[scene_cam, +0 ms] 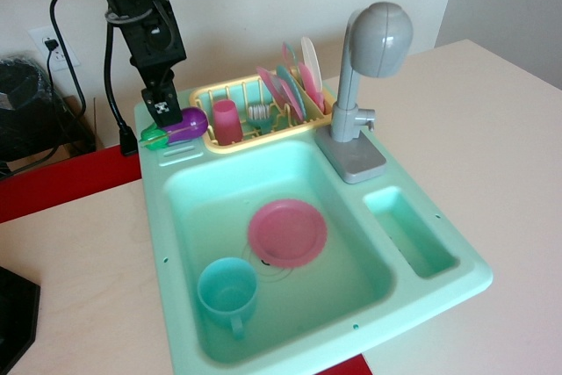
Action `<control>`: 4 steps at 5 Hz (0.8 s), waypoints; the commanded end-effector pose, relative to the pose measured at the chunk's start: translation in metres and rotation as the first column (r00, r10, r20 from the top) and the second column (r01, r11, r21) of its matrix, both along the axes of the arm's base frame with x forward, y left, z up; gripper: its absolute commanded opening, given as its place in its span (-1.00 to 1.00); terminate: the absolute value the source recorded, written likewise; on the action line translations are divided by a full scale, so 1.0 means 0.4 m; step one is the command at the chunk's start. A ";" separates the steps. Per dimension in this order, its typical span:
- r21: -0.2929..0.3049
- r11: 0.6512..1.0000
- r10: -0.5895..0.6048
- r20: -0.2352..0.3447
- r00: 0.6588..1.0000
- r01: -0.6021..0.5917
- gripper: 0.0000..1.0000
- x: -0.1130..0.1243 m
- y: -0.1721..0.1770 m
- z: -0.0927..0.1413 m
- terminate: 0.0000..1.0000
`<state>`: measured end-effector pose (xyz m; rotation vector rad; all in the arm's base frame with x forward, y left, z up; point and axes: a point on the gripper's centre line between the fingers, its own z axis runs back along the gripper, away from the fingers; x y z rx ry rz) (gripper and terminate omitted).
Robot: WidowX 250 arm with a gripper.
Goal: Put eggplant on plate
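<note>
On the pale tabletop's far-left stretch, gripper (167,120) open just above eggplant (178,126) at the sink (439,292) rim's back corner, likely for carrying to plate (287,232) in the basin.

this was a lab-style test bench made up as a pretend kitchen. i worked over a mint green toy sink (167,217) with a grey plastic faucet (369,68) and a yellow dish rack (230,142) of toy plates, set on a pale wooden table (79,287). behind it were a bare white wall, a wall socket (46,43) and black cables (112,85).
</note>
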<state>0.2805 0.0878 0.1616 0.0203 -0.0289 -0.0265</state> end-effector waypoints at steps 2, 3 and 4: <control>0.026 1.000 0.002 -0.017 1.000 -0.001 1.00 0.022 0.002 -0.002 -1.00; 0.040 0.999 0.006 -0.005 1.000 -0.006 1.00 0.035 0.007 -0.008 -1.00; 0.039 0.999 0.003 -0.006 1.000 -0.003 1.00 0.044 0.004 -0.011 -1.00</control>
